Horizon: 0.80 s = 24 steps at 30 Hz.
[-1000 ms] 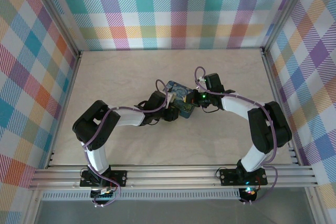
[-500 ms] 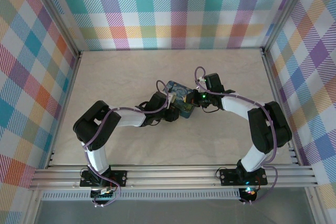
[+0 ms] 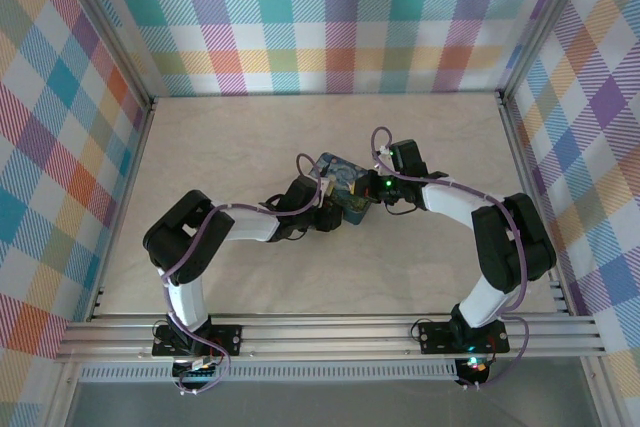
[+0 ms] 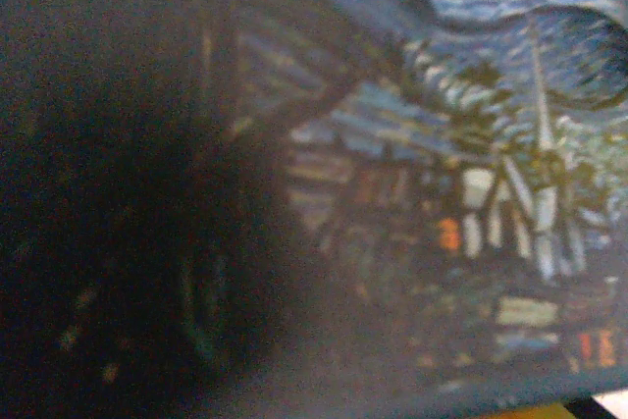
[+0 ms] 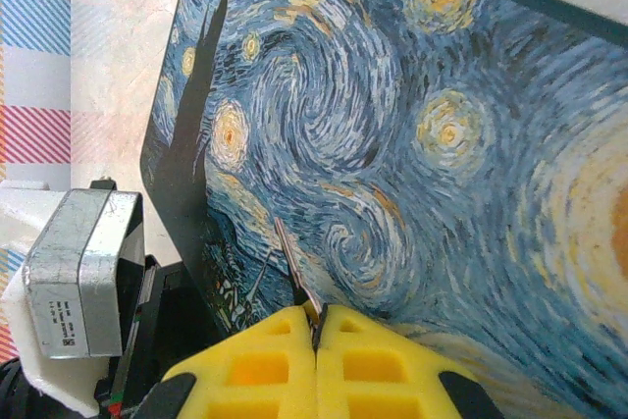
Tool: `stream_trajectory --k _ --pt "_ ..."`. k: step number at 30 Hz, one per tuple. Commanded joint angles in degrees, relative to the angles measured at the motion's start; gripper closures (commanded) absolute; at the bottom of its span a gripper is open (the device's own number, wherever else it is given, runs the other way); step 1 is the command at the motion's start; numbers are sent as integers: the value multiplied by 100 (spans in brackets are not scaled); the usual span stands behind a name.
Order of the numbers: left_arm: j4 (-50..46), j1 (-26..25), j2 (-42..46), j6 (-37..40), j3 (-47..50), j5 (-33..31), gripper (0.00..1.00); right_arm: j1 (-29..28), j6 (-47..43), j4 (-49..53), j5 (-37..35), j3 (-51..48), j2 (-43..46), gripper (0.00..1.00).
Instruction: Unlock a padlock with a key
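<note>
My right gripper (image 5: 316, 326) has its yellow foam fingers (image 5: 383, 360) shut on a thin silvery key (image 5: 291, 262). The key's blade points up across the lid of a dark-blue tin (image 5: 392, 125) printed with a swirly starry night. In the top view that tin (image 3: 342, 185) lies between both grippers. The right gripper (image 3: 372, 190) is at the tin's right end and the left gripper (image 3: 328, 213) is against its near-left edge. The left wrist view is a blurred close-up of the tin's print (image 4: 471, 193), and the left fingers cannot be made out. The padlock is hidden.
A silvery metal block (image 5: 83, 272) on the left arm sits just beyond the tin's left edge in the right wrist view. Pale tabletop (image 3: 250, 137) surrounds the tin, with plaid walls (image 3: 330, 17) on three sides and an aluminium rail (image 3: 330, 332) at the near edge.
The left arm's elbow has shifted slightly to the right. The tin, the key and the right arm are as before.
</note>
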<state>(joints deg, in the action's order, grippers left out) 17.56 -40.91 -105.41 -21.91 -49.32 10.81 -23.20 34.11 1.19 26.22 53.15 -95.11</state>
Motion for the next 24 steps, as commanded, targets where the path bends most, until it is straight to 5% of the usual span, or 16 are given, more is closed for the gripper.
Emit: stream_trajectory --k 1,16,24 --pt "300 -109 -129 -163 -53 -92 65 2 60 278 -157 -234 -209 100" --pt "189 -103 244 -471 1 -56 75 0 -114 237 -263 -141 109 100" --pt "-534 -101 688 -1086 -206 374 76 0 -686 172 -729 -184 1055 100"
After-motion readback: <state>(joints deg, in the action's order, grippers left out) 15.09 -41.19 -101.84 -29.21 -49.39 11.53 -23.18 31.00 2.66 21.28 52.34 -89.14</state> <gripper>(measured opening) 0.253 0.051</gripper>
